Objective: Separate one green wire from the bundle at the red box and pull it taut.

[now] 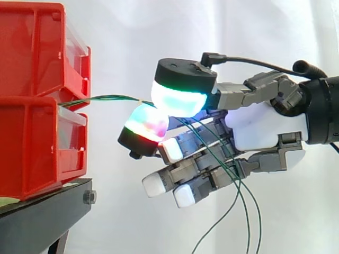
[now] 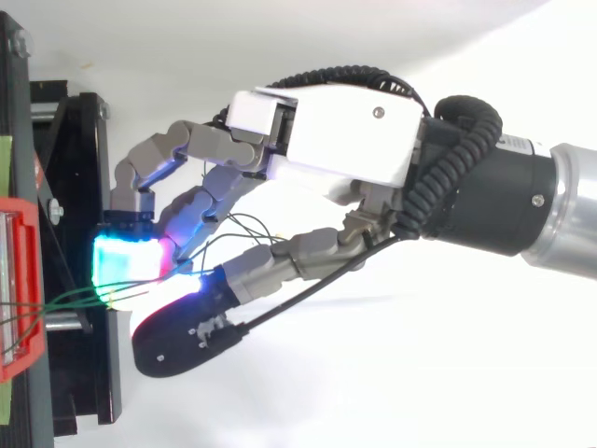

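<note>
Side view has the hand (image 1: 265, 129) just beside the stacked red bins (image 1: 32, 143) on a black stand (image 1: 42, 217), its fingers (image 1: 177, 98) pinching a green wire (image 1: 106, 98) running from the bins, while loose green wires (image 1: 246, 211) dangle across its palm.

Backdrop: white curtain (image 1: 132, 32) with soft vertical folds, evenly and brightly lit. Lower left: black stand (image 1: 42, 214) — one bolt head (image 1: 89, 197) on its front edge.

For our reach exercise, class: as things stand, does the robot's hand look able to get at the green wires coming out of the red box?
Probably yes: the hand pinches the green wires between glowing fingers just off the red box, with nothing standing in the way.
</note>
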`<state>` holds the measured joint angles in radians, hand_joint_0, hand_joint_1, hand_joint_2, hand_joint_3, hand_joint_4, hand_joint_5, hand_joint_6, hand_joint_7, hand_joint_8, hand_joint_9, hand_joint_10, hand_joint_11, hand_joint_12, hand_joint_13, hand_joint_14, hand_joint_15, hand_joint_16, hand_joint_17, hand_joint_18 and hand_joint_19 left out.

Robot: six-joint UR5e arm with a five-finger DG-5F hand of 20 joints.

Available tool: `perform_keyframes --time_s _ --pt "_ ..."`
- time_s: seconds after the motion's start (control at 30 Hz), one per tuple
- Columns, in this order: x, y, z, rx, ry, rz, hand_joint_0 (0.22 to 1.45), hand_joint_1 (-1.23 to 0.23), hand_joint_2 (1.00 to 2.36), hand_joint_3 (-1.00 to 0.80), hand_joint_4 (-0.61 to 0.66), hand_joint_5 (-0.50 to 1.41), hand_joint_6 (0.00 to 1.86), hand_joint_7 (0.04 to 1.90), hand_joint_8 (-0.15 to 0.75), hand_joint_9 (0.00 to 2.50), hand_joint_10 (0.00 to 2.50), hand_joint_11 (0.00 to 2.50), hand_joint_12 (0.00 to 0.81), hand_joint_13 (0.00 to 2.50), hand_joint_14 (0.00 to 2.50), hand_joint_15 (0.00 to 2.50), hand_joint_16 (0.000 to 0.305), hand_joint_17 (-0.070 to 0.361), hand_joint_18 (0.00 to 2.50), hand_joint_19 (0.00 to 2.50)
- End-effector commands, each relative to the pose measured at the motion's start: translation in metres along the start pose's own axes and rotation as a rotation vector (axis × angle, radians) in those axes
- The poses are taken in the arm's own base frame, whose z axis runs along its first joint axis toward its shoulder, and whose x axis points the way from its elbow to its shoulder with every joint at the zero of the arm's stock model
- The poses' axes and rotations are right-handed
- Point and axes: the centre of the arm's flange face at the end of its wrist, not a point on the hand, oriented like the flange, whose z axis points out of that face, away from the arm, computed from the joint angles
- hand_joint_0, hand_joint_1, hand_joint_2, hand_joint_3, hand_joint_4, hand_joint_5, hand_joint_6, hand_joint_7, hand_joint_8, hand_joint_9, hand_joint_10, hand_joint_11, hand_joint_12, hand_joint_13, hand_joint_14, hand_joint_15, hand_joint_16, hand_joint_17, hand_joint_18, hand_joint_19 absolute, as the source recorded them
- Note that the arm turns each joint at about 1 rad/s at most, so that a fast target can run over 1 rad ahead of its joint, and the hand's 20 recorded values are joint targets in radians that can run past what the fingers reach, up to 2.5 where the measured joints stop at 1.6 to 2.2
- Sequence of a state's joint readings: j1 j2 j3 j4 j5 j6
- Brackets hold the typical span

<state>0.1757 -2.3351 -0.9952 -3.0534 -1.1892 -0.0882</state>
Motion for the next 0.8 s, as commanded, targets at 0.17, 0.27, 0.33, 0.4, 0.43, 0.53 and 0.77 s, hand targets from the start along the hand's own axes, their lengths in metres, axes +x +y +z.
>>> perform_keyframes --time_s 0.17,0.27,0.33,0.4,0.43,0.53,0.77 --pt "0.001 0.007 -0.004 0.003 0.004 -0.001 0.68 -0.92 1.00 -0.50 0.07 -0.15 0.92 0.91 0.258 0.97 0.02 0.67 0.333 0.77 0.02 0.43 0.044 0.100 0.73 0.58" --pt "0.001 0.010 -0.005 0.006 0.005 -0.004 0.60 -0.84 1.00 -0.50 0.13 -0.15 0.92 0.90 0.256 0.98 0.02 0.67 0.331 0.77 0.02 0.43 0.045 0.100 0.73 0.59" --pt "0.002 0.009 -0.006 0.011 0.007 -0.006 0.57 -0.78 1.00 -0.50 0.13 -0.15 0.92 0.89 0.267 1.00 0.02 0.67 0.339 0.78 0.02 0.43 0.045 0.102 0.74 0.59" --pt "0.002 0.009 -0.006 0.014 0.008 -0.007 0.54 -0.71 1.00 -0.50 0.14 -0.14 0.90 0.91 0.275 1.01 0.02 0.66 0.346 0.78 0.02 0.44 0.047 0.105 0.74 0.60" --pt "0.004 0.008 -0.006 0.015 0.009 -0.008 0.55 -0.69 1.00 -0.50 0.14 -0.14 0.90 0.91 0.277 1.00 0.02 0.67 0.342 0.78 0.02 0.44 0.046 0.105 0.73 0.60" --pt "0.003 0.010 -0.006 0.012 0.009 -0.007 0.59 -0.69 1.01 -0.40 0.13 -0.15 0.90 0.93 0.271 1.00 0.02 0.67 0.339 0.77 0.02 0.44 0.045 0.102 0.72 0.61" --pt "0.003 0.014 -0.006 0.010 0.007 -0.007 0.62 -0.79 1.02 -0.27 0.08 -0.15 0.90 0.96 0.267 0.99 0.02 0.68 0.339 0.76 0.02 0.44 0.045 0.102 0.72 0.62"
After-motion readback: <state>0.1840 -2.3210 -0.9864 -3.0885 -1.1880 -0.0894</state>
